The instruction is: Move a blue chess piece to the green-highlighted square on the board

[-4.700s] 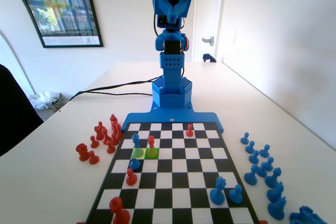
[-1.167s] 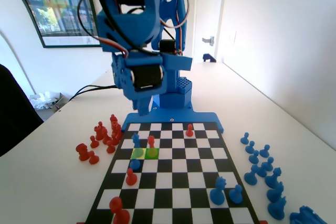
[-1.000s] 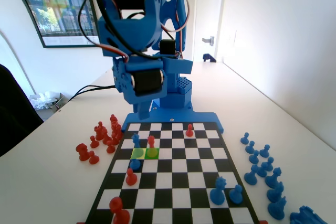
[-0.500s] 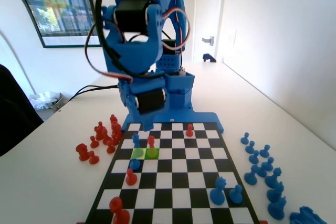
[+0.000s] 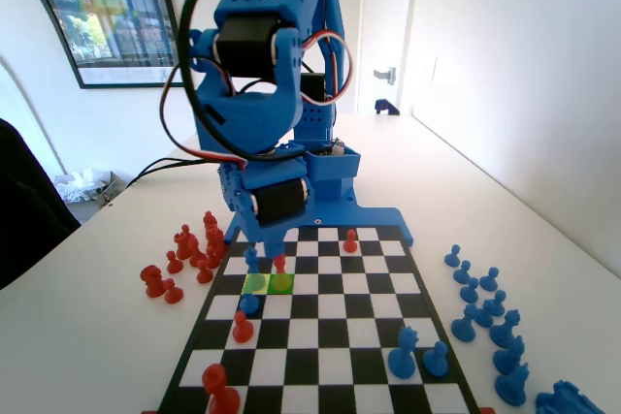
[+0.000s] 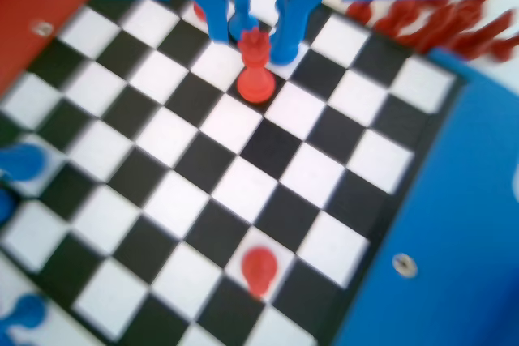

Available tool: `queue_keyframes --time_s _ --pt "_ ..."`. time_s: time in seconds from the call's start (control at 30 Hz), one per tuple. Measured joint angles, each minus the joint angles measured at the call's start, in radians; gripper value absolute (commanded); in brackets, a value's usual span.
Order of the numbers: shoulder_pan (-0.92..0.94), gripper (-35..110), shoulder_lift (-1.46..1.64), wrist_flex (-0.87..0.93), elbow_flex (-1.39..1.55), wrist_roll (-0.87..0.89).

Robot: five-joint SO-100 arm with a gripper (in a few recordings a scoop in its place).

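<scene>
While my gripper point(image 6: 251, 34) hangs low over the board point(image 5: 320, 336), jaws apart, holding nothing.
Red piece point(image 6: 255, 70) sits btwn them; blue piece point(image 5: 251, 259) just left of it, by green square point(image 5: 280, 282).

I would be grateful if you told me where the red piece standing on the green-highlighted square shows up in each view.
Fixed view: the red piece stands left of centre on the green-highlighted square, just right of the blue chess piece, below the gripper.
Wrist view: the same red piece is near the top centre, in front of the open jaws.
Shared landmark: the slim blue chess piece right beside it.
</scene>
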Motion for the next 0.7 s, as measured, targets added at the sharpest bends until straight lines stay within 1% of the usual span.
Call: queue_keyframes --time_s 0.2,0.53,0.7 --pt "-0.02 11 0.0 -0.009 0.018 0.0" --pt "0.0 11 -0.031 -0.054 0.037 0.0" --pt "0.003 11 -0.041 -0.046 0.037 0.0"
